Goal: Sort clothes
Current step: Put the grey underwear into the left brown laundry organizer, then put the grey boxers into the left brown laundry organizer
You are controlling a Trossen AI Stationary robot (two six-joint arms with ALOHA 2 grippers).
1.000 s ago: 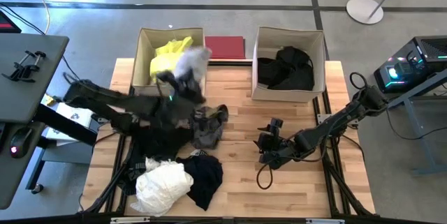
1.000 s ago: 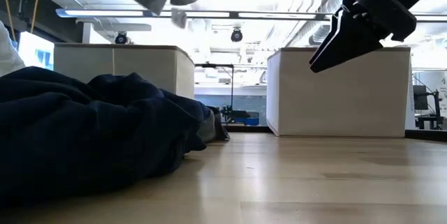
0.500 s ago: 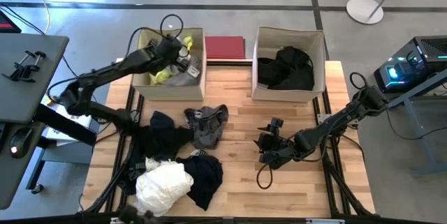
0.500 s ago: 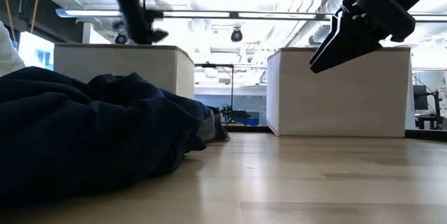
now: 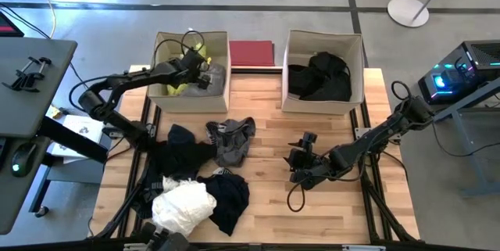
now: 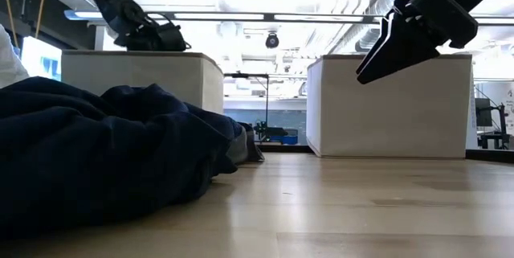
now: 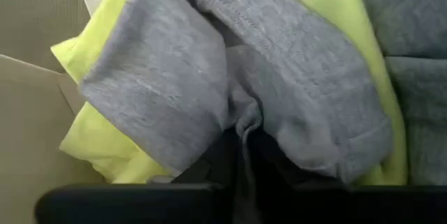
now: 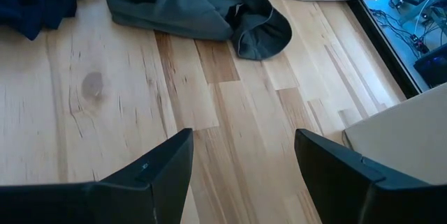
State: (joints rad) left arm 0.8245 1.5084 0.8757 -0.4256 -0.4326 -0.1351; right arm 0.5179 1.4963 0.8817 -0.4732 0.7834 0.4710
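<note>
My left gripper (image 5: pixel 205 71) reaches into the left beige box (image 5: pixel 158 48) and is shut on a grey garment (image 7: pixel 279 63). That garment lies bunched on a neon yellow garment (image 7: pixel 98 147) inside the box. In the low view the left gripper (image 6: pixel 157 37) dips behind the box rim. My right gripper (image 5: pixel 295 169) hovers open above bare table, right of centre, with nothing between its fingers (image 8: pixel 244 161). On the table's left lie another grey garment (image 5: pixel 232 141), a dark navy one (image 5: pixel 183 149), a white one (image 5: pixel 183 204) and a black one (image 5: pixel 230 196). My left gripper pinches a narrow fold of the grey garment (image 7: pixel 243 130) between its two fingers. The fingers slant down into the box. The rest of the garment spreads slack over the yellow garment, resting in the box.
The right beige box (image 5: pixel 324 36) at the far edge holds black clothes (image 5: pixel 320 77). A flat dark red board (image 5: pixel 251 51) lies between the two boxes. Bare wood lies under and in front of my right gripper.
My left gripper has swung from above the clothes pile toward the table's far edge and sunk into the left box, turning as it went. The grey garment, which hung in the air, now lies on the yellow one in the box.
</note>
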